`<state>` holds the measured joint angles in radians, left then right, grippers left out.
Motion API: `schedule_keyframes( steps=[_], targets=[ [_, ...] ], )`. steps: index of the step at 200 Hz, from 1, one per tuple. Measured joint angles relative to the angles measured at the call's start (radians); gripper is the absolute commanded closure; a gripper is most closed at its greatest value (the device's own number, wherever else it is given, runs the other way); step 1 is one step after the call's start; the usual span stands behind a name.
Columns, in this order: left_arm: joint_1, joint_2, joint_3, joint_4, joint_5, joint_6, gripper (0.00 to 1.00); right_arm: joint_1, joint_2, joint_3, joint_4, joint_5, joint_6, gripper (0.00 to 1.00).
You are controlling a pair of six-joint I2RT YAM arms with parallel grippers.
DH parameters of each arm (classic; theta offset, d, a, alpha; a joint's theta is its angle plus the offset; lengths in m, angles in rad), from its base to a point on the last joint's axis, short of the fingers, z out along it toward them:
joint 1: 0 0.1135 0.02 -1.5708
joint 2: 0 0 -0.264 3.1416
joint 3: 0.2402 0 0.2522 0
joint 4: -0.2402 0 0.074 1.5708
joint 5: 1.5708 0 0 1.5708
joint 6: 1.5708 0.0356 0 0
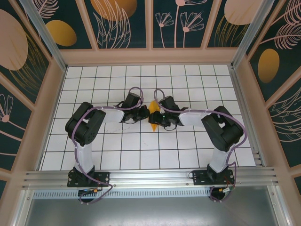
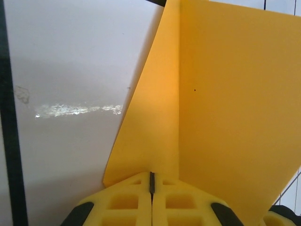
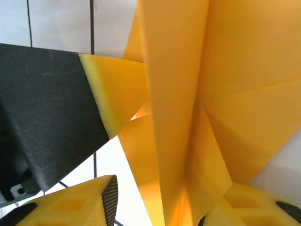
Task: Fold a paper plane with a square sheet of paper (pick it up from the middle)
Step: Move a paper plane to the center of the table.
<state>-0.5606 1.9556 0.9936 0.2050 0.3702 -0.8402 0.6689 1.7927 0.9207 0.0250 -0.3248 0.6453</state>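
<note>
both my arms bend inward, elbows out, wrists meeting over the middle of the bench [image 1: 188,80]. my left pincer [image 2: 151,181] is clenched on the edge of the folded square sheet of paper [image 2: 225,103], held upright between the wrists. my right pincer [image 3: 171,188] stands released, jaws apart around its creases.

White gridded floor [image 1: 141,155] (dark floral walls [image 1: 165,28])

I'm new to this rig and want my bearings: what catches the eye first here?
The folded orange-yellow paper, caught between both grippers at the middle of the gridded table. The left gripper is shut on it; the right gripper has its fingers apart on either side of it.
</note>
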Motion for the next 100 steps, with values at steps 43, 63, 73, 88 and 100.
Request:
schedule_keyframes(
  steps=[43, 63, 73, 88, 100],
  targets=[
    [0.006, -0.007, 0.005, -0.017, 0.018, -0.003, 0.85, 0.003, 0.009, 0.011, -0.008, 0.040, -0.012, 0.50],
    [0.015, -0.017, 0.005, -0.027, 0.022, -0.003, 0.83, 0.004, 0.009, 0.016, -0.009, 0.045, -0.014, 0.47],
    [0.020, -0.024, 0.005, -0.030, 0.023, -0.004, 0.82, 0.004, 0.010, 0.018, -0.009, 0.047, -0.016, 0.46],
    [0.026, -0.033, 0.007, -0.032, 0.022, -0.004, 0.82, 0.005, 0.011, 0.021, -0.013, 0.049, -0.018, 0.46],
    [0.032, -0.036, 0.011, -0.035, 0.022, -0.003, 0.82, 0.005, 0.012, 0.023, -0.014, 0.055, -0.018, 0.47]
  ],
)
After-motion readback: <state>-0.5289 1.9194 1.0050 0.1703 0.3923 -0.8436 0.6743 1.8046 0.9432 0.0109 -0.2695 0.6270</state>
